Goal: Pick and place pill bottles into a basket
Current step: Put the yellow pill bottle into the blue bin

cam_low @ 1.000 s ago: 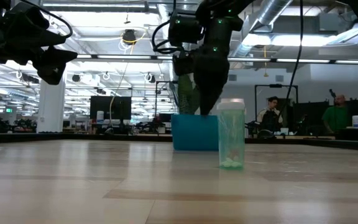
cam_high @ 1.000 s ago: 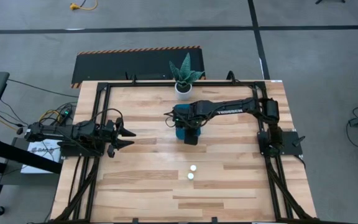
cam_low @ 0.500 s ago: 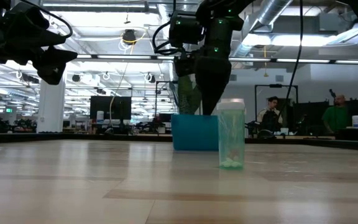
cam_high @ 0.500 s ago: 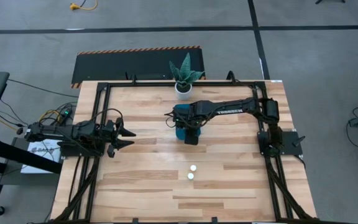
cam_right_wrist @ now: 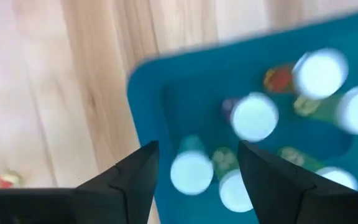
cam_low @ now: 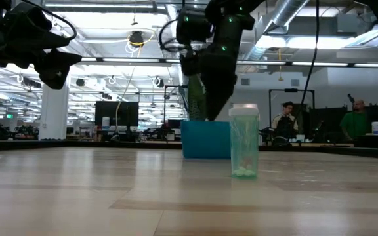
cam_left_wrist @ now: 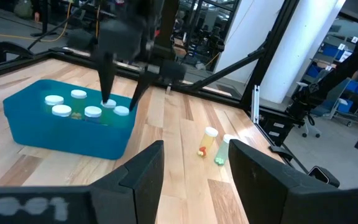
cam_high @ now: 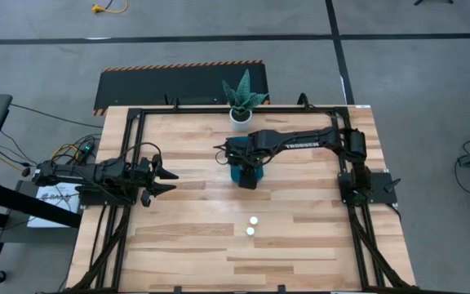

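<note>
— Where is your right pincer (cam_left_wrist: 120, 102)?

— Over my blue basket (cam_left_wrist: 61, 134), fingers spread wide, holding nothing. Capped pill bottles (cam_left_wrist: 92, 112) stand just beneath it; two more (cam_high: 252, 225) stand on the table, close together.

— Left pincer (cam_high: 168, 180)?

— Open, waiting aside.

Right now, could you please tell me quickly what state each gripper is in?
Left gripper: open, holding nothing, waiting at the table's left side.
Right gripper: open, holding nothing, above the basket with bottles inside.

Capped bottles (cam_left_wrist: 92, 112) upright in teal basket (cam_left_wrist: 55, 134)
</note>
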`<state>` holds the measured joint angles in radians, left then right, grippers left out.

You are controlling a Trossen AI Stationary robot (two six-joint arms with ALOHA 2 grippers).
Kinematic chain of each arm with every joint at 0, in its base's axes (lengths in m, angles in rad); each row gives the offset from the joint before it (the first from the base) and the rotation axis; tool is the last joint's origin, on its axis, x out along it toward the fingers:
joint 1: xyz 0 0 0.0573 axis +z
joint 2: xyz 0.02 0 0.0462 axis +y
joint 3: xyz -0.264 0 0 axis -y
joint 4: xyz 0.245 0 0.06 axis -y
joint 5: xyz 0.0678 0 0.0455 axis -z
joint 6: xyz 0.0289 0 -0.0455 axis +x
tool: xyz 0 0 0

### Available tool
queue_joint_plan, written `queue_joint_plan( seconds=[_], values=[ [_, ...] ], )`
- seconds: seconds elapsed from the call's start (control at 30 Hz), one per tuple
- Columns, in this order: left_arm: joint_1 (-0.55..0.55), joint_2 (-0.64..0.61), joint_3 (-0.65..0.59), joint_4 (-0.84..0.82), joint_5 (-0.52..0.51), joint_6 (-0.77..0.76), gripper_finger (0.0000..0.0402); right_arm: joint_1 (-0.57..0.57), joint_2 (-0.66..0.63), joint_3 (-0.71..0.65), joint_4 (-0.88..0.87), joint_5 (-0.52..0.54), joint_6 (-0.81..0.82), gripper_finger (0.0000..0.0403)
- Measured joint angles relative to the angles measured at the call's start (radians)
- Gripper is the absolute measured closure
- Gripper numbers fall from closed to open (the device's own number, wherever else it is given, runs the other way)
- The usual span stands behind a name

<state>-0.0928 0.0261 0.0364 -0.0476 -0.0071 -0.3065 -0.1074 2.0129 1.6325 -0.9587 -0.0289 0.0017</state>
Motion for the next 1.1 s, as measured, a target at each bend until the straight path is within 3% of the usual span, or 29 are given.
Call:
queue_joint_plan(
  seconds=[0.2,0.4,0.8,1.1],
  values=[
    [0.000,0.000,0.000,0.000,0.000,0.000,0.0232,0.017,0.000,0.165,-0.067,-0.027,0.026,0.0199],
    [0.000,0.000,0.000,0.000,0.000,0.000,0.0232,0.123,-0.011,0.269,-0.119,-0.078,0.031,0.0208],
    [0.000,0.000,0.000,0.000,0.000,0.000,0.0232,0.390,-0.009,0.173,-0.215,-0.077,0.032,0.0216],
    [0.000,0.000,0.000,0.000,0.000,0.000,0.0232,0.448,-0.009,0.090,-0.210,-0.069,0.065,0.0230]
  ],
)
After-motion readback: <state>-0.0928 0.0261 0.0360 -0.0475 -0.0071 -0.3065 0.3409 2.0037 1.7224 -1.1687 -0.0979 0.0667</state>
